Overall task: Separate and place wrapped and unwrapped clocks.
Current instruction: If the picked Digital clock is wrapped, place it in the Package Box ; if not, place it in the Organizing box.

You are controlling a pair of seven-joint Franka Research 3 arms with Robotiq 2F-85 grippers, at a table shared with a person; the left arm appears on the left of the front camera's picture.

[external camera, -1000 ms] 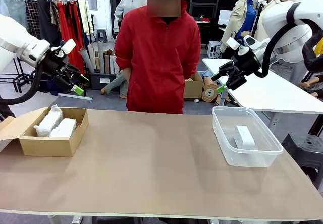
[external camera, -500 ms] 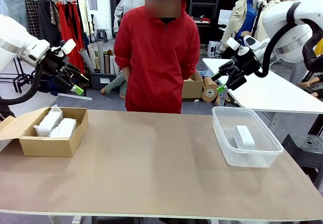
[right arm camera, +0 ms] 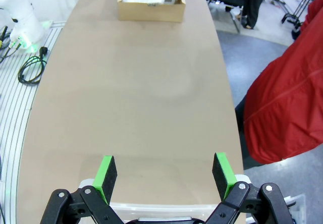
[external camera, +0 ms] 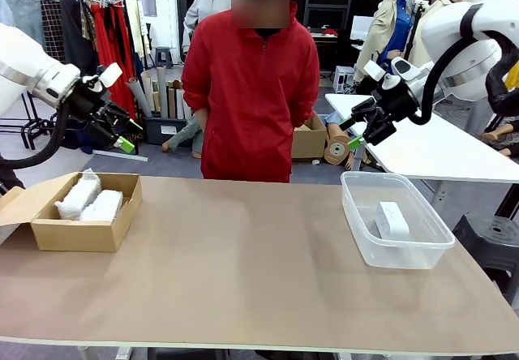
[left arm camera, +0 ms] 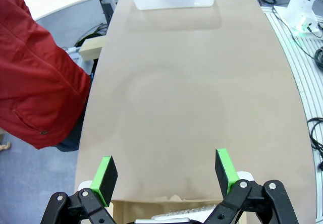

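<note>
Both wrapped clocks (external camera: 87, 198) are seen lying side by side in the cardboard box (external camera: 49, 232), directly below and slightly ahead of the left tool (external camera: 123, 133), whose fingers are spread wide apart with nothing between them. The bare white clock (external camera: 392, 220) rests in the clear plastic bin (external camera: 357, 230), beneath the right tool (external camera: 354, 131), likewise held wide apart and empty. The sorting is judged to be complete, each kind lying nearer its own arm. Between box and bin the worktop (external camera: 243, 255) lies bare, and a person in a red jacket (external camera: 251, 92) stands at its far edge, well apart from both tools.
</note>
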